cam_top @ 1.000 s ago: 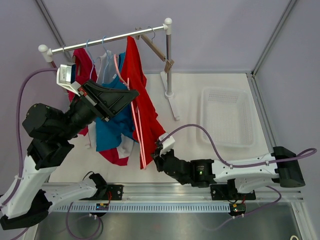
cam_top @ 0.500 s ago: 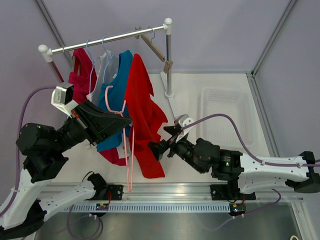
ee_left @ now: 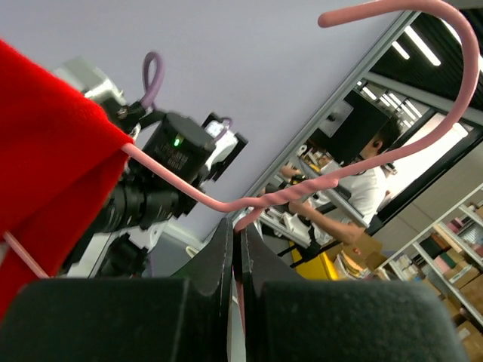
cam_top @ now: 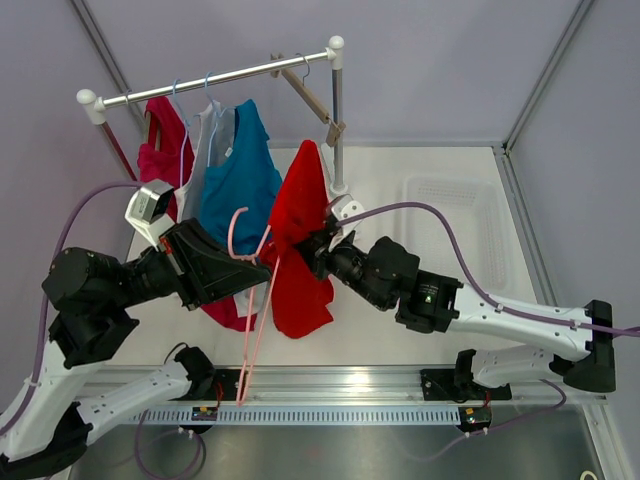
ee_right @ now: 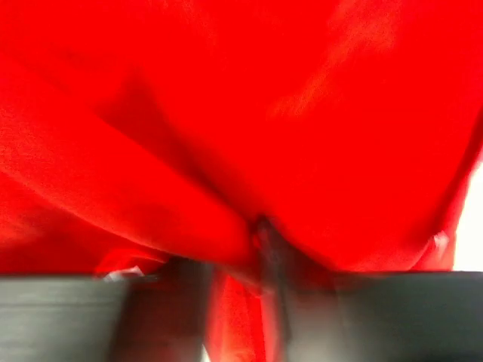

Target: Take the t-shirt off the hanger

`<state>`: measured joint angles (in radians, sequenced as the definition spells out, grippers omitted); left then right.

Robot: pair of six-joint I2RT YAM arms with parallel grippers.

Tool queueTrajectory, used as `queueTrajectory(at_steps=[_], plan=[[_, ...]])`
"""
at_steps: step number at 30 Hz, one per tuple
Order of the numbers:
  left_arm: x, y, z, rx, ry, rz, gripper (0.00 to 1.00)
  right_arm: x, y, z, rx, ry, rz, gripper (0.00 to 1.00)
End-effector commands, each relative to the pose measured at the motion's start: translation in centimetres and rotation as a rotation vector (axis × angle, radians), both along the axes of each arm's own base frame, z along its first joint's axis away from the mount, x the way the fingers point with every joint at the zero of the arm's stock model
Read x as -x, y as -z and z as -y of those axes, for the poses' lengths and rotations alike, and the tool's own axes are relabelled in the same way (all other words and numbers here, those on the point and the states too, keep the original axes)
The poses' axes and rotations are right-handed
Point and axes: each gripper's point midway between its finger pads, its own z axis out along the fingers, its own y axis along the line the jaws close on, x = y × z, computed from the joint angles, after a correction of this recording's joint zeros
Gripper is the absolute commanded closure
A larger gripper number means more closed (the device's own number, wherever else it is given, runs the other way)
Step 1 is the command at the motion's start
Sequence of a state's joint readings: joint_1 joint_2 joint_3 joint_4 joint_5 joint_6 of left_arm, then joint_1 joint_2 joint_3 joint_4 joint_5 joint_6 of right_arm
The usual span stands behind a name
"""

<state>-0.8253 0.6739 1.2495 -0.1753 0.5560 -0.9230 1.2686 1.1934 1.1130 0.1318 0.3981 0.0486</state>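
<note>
The t-shirt [cam_top: 300, 215] on the hanger [ee_left: 294, 193] hangs between the left tool [cam_top: 262, 266] and right tool [cam_top: 314, 250], before the rack [cam_top: 215, 75].

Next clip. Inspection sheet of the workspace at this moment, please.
Surface: white table, garment rack standing at its back.
Job's things: red t-shirt part-draped on pink hanger, which is off the rail.
Clutter: blue t-shirt and magenta garment on the rack; wooden hanger; plastic basket at right.
End effectors: left end effector shut on the hanger's twisted neck; right end effector buried in the shirt, seemingly pinching it.
Cables: purple cables, one looping from each arm.
Surroundings: lilac walls; a person beyond, in the left wrist view.
</note>
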Motion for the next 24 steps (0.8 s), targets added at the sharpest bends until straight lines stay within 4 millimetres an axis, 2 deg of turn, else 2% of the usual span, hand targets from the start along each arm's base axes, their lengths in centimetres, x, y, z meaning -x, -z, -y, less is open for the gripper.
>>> queueTrajectory(at_steps=[1,2,5,7,8,11,12,14,17,19,20,24], plan=[[2.0,1.2,-1.2,-0.044,0.036,0.068,1.0,-1.5,-5.8,2.8,-0.166,0.114,0.07,0.97],[2.0,1.8,-1.3,-0.06,0.029,0.069,1.0,-2.0,-6.0,3.8,-0.183,0.168,0.066,1.0],[2.0,4.4,-1.9,-0.12,-0.005,0.071,1.0,-2.9,-6.7,7.3,-0.222,0.295,0.058,1.0],[1.6,6.9,-2.2,-0.164,-0.035,0.057,1.0,-3.1,-8.4,10.7,-0.244,0.387,0.088,1.0],[1.6,7.7,-2.2,-0.177,-0.04,0.052,1.0,-3.3,-8.6,11.1,-0.236,0.407,0.095,1.0],[2.0,9.9,-2.5,-0.216,-0.03,0.052,1.0,-3.2,-11.9,14.4,-0.244,0.478,0.128,1.0],[1.9,11.3,-2.2,-0.245,-0.017,0.035,1.0,-3.2,-12.8,15.4,-0.229,0.506,0.154,1.0],[2.2,12.4,-2.2,-0.26,0.0,0.037,1.0,-3.5,-14.4,17.3,-0.234,0.575,0.175,1.0],[2.1,14.0,-2.1,-0.282,0.007,0.032,1.0,-4.1,-18.0,20.7,-0.237,0.684,0.223,1.0],[1.6,15.1,-1.9,-0.299,-0.008,0.025,1.0,-4.7,-18.9,21.7,-0.207,0.728,0.25,1.0],[1.6,15.3,-1.9,-0.302,-0.009,0.027,1.0,-4.7,-20.0,22.7,-0.226,0.746,0.259,1.0],[0.4,16.8,-1.6,-0.33,-0.054,0.01,1.0,-6.0,-22.1,26.3,-0.243,0.831,0.282,1.0]])
